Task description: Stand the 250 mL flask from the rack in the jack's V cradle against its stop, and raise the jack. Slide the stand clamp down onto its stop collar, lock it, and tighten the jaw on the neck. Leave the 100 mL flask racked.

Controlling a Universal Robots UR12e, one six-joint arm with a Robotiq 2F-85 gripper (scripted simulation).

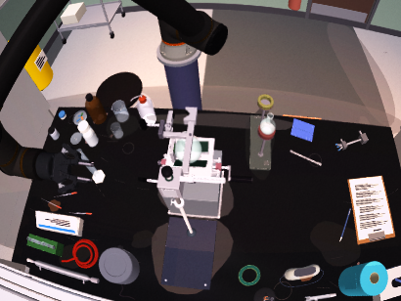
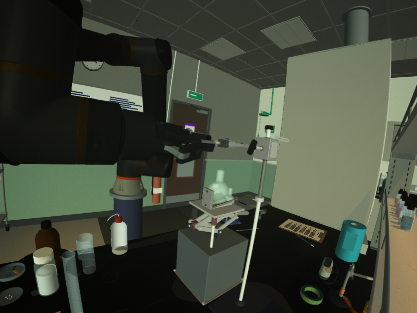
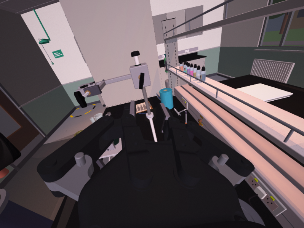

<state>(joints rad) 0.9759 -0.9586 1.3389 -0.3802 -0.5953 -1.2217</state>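
The grey stand clamp block [image 2: 267, 148] sits high on the stand rod [image 2: 252, 232], well above the white stop collar [image 2: 258, 200], with a black lock knob [image 2: 252, 147] on its near side and its arm and jaw [image 3: 88, 90] reaching out sideways. My gripper [image 2: 202, 145] hovers level with the block, a short way off from the lock knob, partly open and empty. The 250 mL flask [image 2: 220, 189] stands in the V cradle on the raised scissor jack [image 2: 215, 215]. The 100 mL flask [image 1: 267, 128] stays on its rack at the back.
The grey pedestal box [image 2: 211, 262] under the jack stands below my arm. Bottles, beakers and a cylinder [image 2: 72, 281] crowd the bench's left. A clipboard [image 1: 370, 209], blue roll [image 1: 364, 277] and green tape ring [image 1: 249, 275] lie to the right.
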